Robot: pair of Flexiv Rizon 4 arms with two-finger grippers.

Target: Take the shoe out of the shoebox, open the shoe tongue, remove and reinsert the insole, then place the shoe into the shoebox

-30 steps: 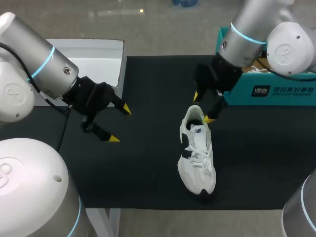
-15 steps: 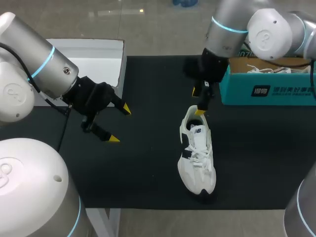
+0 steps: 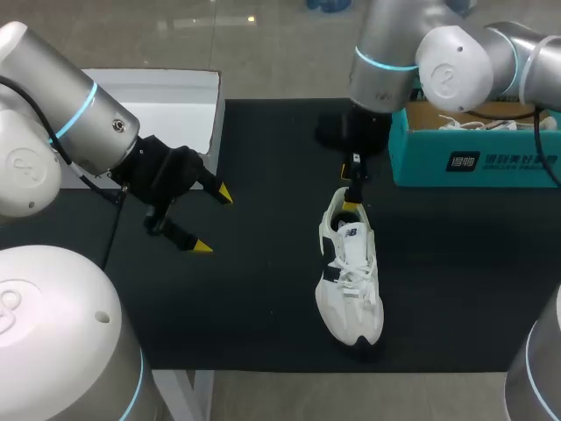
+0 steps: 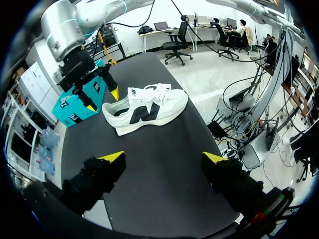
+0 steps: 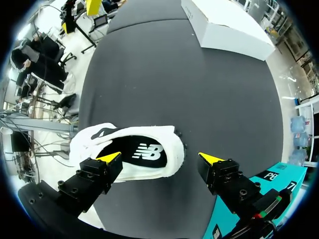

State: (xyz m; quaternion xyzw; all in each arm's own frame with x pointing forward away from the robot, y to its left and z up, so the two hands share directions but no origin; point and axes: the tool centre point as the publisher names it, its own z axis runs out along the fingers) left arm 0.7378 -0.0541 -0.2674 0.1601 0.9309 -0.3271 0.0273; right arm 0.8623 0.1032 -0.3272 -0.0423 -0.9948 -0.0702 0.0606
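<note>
We hold the right gripper point(image 3: 352, 181), jaws apart, over the heel of the shoe point(image 3: 351, 272); the left gripper point(image 3: 214, 221), also spread, sits well clear of the shoe.

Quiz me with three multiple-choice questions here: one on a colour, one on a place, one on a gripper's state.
1. The shoebox is: A teal, B red, C yellow.
2. The shoe lies: A inside the shoebox, B on the table, C on the floor.
3. The right gripper is: A shut on the shoe, B shut on the shoebox, C open.
Answers: 1 A, its walls are teal; 2 B, it rests on the black table; 3 C, its yellow tips stand wide apart over the heel.
</note>
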